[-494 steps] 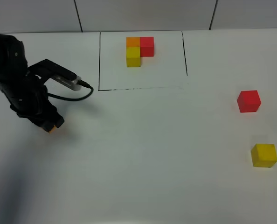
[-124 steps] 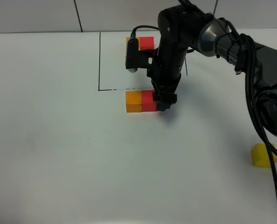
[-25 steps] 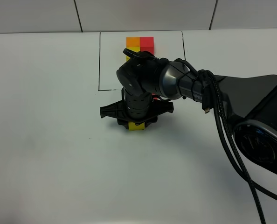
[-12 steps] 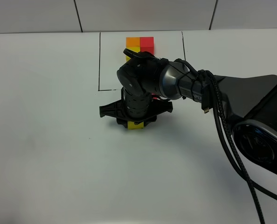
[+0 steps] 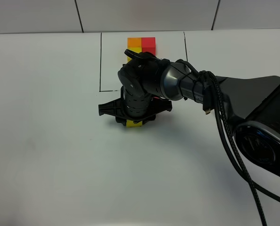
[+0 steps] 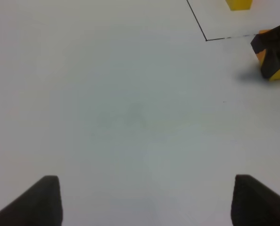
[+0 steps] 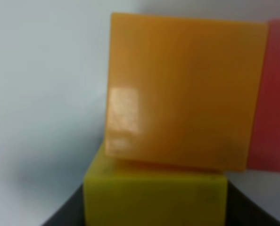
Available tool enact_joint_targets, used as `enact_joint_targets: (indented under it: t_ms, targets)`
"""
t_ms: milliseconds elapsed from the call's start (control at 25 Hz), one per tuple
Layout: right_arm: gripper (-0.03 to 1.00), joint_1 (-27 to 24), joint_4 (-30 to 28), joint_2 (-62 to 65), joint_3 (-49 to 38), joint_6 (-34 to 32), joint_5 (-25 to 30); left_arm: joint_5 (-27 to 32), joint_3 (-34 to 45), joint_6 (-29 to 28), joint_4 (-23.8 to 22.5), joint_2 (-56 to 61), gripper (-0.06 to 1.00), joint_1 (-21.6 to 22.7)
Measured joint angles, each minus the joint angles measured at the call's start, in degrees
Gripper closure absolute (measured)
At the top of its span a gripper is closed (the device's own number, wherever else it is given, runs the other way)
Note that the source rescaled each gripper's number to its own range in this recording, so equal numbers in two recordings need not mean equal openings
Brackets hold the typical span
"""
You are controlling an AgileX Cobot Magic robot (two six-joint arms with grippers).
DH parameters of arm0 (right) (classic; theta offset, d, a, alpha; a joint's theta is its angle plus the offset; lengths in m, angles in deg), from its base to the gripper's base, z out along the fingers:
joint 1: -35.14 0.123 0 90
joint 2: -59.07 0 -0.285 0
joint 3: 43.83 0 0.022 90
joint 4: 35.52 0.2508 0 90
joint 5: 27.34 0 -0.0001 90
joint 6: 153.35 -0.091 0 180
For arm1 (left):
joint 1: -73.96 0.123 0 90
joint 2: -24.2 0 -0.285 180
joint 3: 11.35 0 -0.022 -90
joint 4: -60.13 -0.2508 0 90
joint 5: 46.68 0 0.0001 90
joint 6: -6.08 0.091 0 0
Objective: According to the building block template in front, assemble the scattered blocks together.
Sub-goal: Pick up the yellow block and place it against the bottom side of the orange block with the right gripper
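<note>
The building block template lies inside a thin black frame at the back; its orange and red cubes show, and the arm covers most of its yellow one. My right gripper reaches across the middle, pointing down and shut on the yellow block. In the right wrist view the yellow block sits against the orange block, with the red block beside the orange one. My left gripper is open over bare table, far from the blocks.
The white table stretches all around the blocks. The right arm's cables trail across the right side. In the left wrist view, the frame's corner and the right gripper show at a distance.
The right gripper has shifted the yellow block slightly left and toward the back, closer against the orange block. The left gripper has risen and opened.
</note>
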Motion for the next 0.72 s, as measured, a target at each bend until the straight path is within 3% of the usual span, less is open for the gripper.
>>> enact_joint_targets:
  t_ms: [720]
  targets:
    - [0.96,-0.1,-0.5,-0.2,0.4,-1.3,0.8,0.0,0.0,0.1,0.0,0.0,0.31,0.0]
